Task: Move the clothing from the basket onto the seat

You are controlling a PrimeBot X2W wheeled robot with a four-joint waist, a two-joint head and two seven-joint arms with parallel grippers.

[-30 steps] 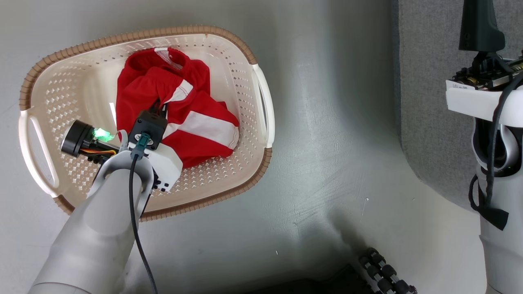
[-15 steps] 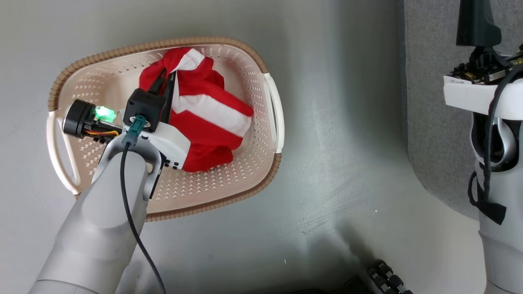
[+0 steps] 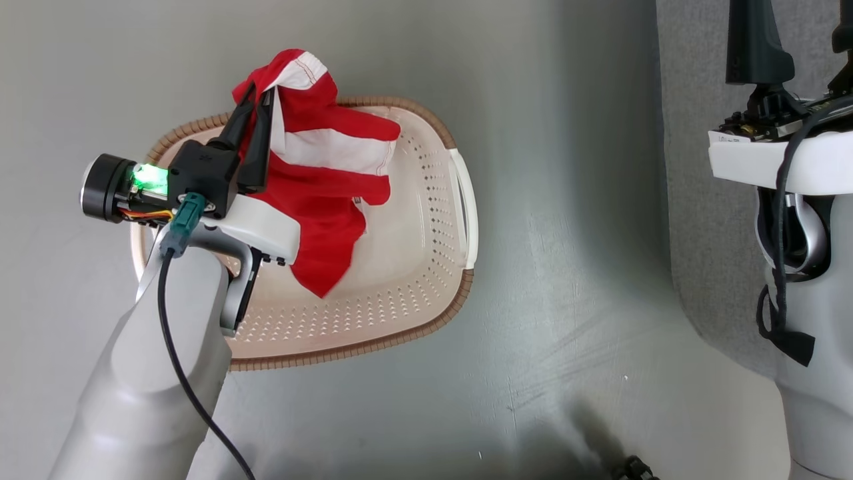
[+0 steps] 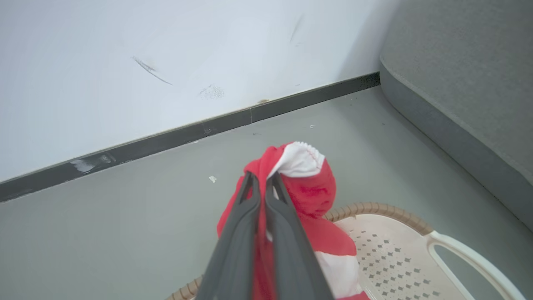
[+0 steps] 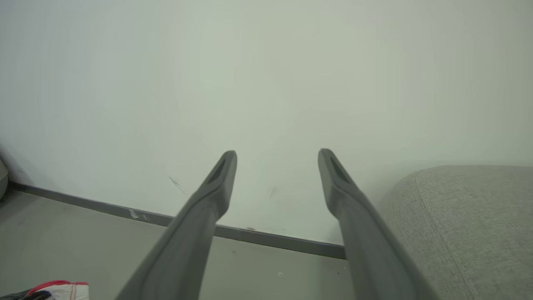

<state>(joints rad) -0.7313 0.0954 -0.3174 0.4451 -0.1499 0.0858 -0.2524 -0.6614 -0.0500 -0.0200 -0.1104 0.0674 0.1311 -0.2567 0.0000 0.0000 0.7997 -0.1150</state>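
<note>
Grey floor (image 3: 533,300) runs to a white wall (image 4: 125,62) with a dark baseboard (image 4: 166,141), and the grey seat (image 3: 693,167) lies at the right. The left fingers (image 4: 250,196) are pressed together on a fold of the red-and-white clothing (image 3: 326,153), with only a sliver of red cloth between them. The bunched top pokes past the fingertips and the rest hangs down over the inside of the basket (image 3: 426,227). Whether its lowest tip touches the basket bottom cannot be told. The right fingers (image 5: 225,166) stand wide apart and hold nothing, near the seat. The left arm hides the basket's near left side, the head view's top edge cuts off the right fingertips, and whether the bunch is one garment or two is unclear.
</note>
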